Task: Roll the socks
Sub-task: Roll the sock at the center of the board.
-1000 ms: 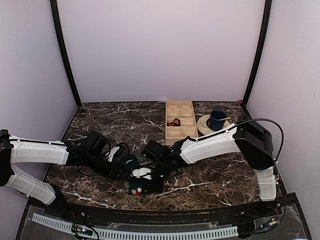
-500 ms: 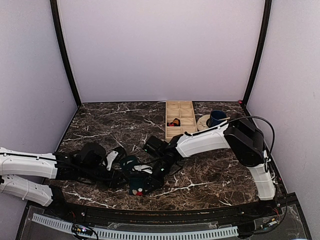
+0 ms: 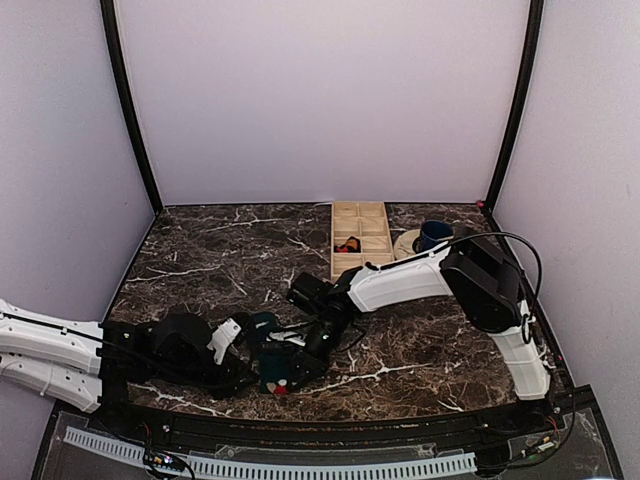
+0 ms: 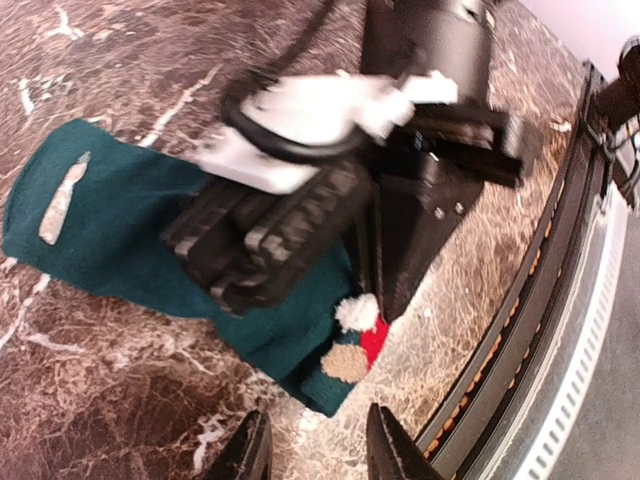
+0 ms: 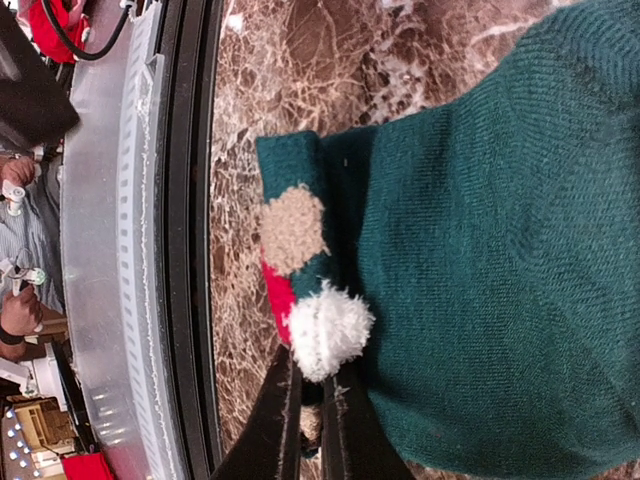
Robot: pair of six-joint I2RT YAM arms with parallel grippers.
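A dark teal green sock (image 4: 120, 230) lies flat on the marble near the table's front edge, with a white pompom (image 5: 328, 330) and red and beige patches at its near end. My right gripper (image 5: 318, 385) presses down on this sock (image 3: 264, 326) and is shut on its edge right beside the pompom. My left gripper (image 4: 318, 455) hovers open just short of the sock's patched end, with bare marble between its fingers. From above, the left gripper (image 3: 243, 365) sits to the left of the right gripper (image 3: 290, 362). A small black, red and orange bundle (image 3: 347, 245) lies in a wooden box compartment.
The wooden compartment box (image 3: 360, 262) stands at the back centre. A dark blue mug (image 3: 435, 238) sits on a white plate (image 3: 408, 250) to its right. The black and metal front rail (image 4: 545, 320) runs close in front of the sock's end. Black posts frame the pale walls.
The left arm has swung back toward the near left edge and its gripper has narrowed a little. The right arm has shifted slightly left, still pinching the sock.
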